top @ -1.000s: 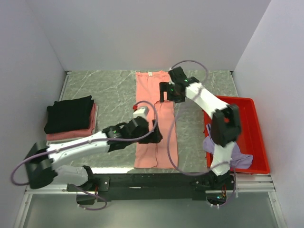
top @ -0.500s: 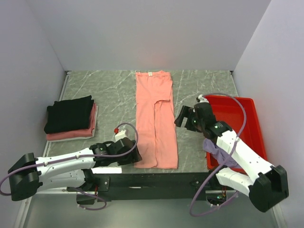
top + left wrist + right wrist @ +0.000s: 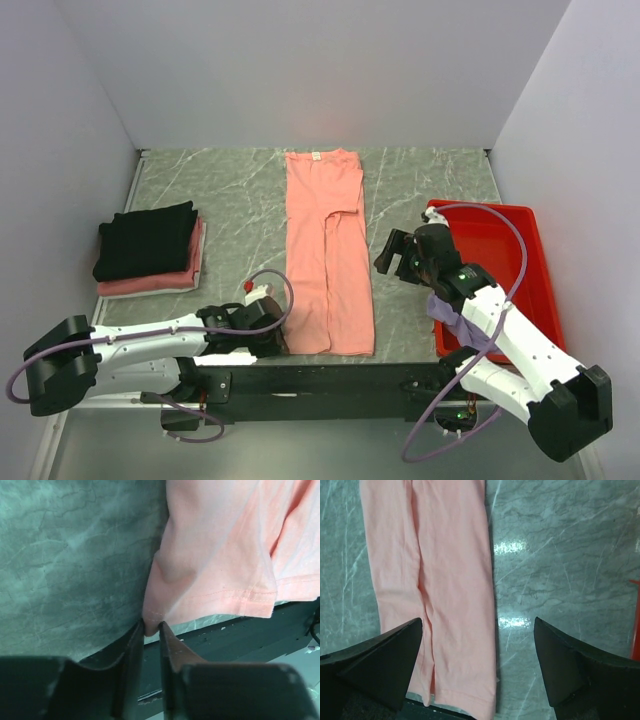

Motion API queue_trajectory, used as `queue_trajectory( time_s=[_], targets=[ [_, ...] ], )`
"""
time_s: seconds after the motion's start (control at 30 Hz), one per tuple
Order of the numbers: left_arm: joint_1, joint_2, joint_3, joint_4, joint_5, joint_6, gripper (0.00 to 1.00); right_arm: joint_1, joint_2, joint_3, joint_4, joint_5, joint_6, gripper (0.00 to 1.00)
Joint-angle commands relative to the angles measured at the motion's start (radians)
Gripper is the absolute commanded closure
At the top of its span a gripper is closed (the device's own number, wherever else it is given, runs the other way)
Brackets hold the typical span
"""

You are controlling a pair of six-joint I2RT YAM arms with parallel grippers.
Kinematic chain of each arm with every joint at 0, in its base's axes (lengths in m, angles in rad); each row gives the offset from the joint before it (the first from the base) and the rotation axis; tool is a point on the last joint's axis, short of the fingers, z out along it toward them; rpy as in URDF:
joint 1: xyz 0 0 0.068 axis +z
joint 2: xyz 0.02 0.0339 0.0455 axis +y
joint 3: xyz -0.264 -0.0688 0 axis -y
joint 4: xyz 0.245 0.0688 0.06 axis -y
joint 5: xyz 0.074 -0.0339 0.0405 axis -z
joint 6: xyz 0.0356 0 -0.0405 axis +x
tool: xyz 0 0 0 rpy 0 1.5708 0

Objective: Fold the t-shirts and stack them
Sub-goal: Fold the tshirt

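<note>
A salmon-pink t-shirt, folded lengthwise into a long strip, lies down the middle of the table with its white neck label at the far end. My left gripper is at the strip's near left corner; in the left wrist view the gripper is shut on that hem corner. My right gripper hovers open just right of the strip; its wrist view shows the gripper above the shirt's right edge. A black t-shirt sits folded on a pink one at the left.
A red plastic tray stands at the right, with a lavender-purple t-shirt spilling over its near left rim beneath my right arm. The table's near edge runs right in front of the shirt's hem. Grey walls close in the sides and back.
My left gripper slid to the near edge and closed on the shirt's hem corner. My right arm swung back from the shirt's far part to beside the tray, still open.
</note>
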Motion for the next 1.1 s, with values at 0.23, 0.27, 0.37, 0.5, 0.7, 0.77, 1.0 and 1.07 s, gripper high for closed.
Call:
queue_trajectory(
  time_s=[0.23,0.27,0.37,0.5,0.7,0.77,1.0,1.07],
  targets=[
    [-0.008,0.018,-0.02,0.05,0.038,-0.027,0.99,0.013,0.012,-0.1,-0.105,-0.25,-0.007,0.03],
    [-0.008,0.016,-0.02,0.042,0.039,-0.031,0.99,0.042,0.003,-0.138,-0.099,-0.29,0.001,0.03],
    [-0.012,-0.004,-0.029,0.021,0.05,-0.05,0.99,0.112,-0.022,-0.177,-0.113,-0.356,0.039,0.04],
    [-0.016,-0.037,-0.046,0.004,0.065,-0.086,0.99,0.163,-0.022,-0.228,-0.14,-0.367,0.091,0.11],
    [-0.028,-0.103,-0.086,0.008,0.087,-0.139,0.99,0.198,-0.007,-0.298,-0.077,-0.442,0.162,0.26],
    [-0.031,-0.123,-0.094,0.008,0.082,-0.148,0.99,0.211,-0.002,-0.3,-0.073,-0.445,0.171,0.29],
    [-0.034,-0.157,-0.131,0.038,0.085,-0.162,0.99,0.258,0.013,-0.323,-0.051,-0.453,0.243,0.44],
    [-0.036,-0.16,-0.132,0.038,0.087,-0.163,0.99,0.27,0.019,-0.332,-0.05,-0.448,0.254,0.48]
  ],
)
